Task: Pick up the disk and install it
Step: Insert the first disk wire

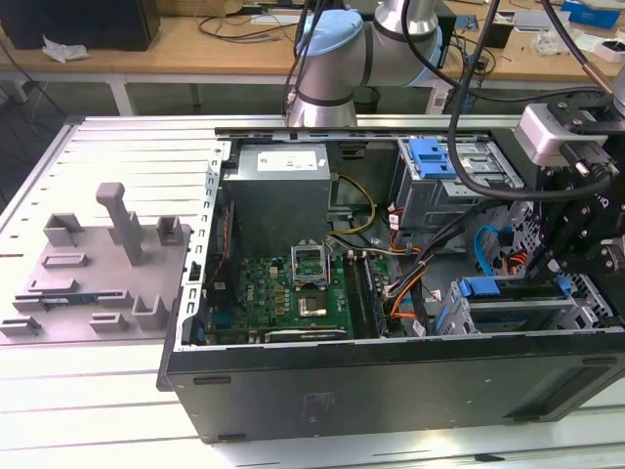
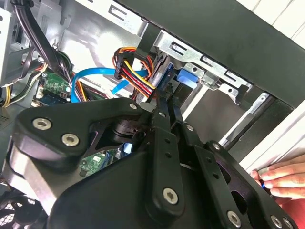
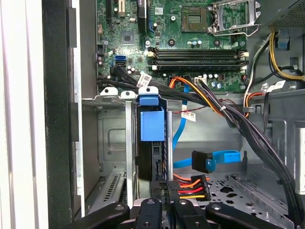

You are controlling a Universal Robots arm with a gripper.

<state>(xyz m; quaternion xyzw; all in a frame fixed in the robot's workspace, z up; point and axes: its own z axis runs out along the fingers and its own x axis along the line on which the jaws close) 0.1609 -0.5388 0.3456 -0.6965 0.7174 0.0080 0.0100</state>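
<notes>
The disk (image 3: 151,125) stands on edge in a slot of the metal drive cage (image 3: 112,138), its blue bracket facing the motherboard. In the exterior view the disk (image 1: 480,289) sits in the lower cage at the case's front, on that view's right. My gripper (image 3: 164,187) is right at the disk's near end, among the orange and red power leads. In the second wrist view the gripper (image 2: 167,95) has its two fingers drawn close together and aimed at the blue bracket (image 2: 185,78). Whether the tips touch the disk is hidden.
The open case (image 1: 391,386) holds a motherboard (image 1: 283,288), a grey power supply (image 1: 283,176) and an upper bay with a lighter-blue latch (image 1: 430,156). Blue and black cables (image 3: 224,157) cross beside the cage. A person's hand (image 2: 281,179) is outside the case. A grey fixture (image 1: 98,264) lies outside.
</notes>
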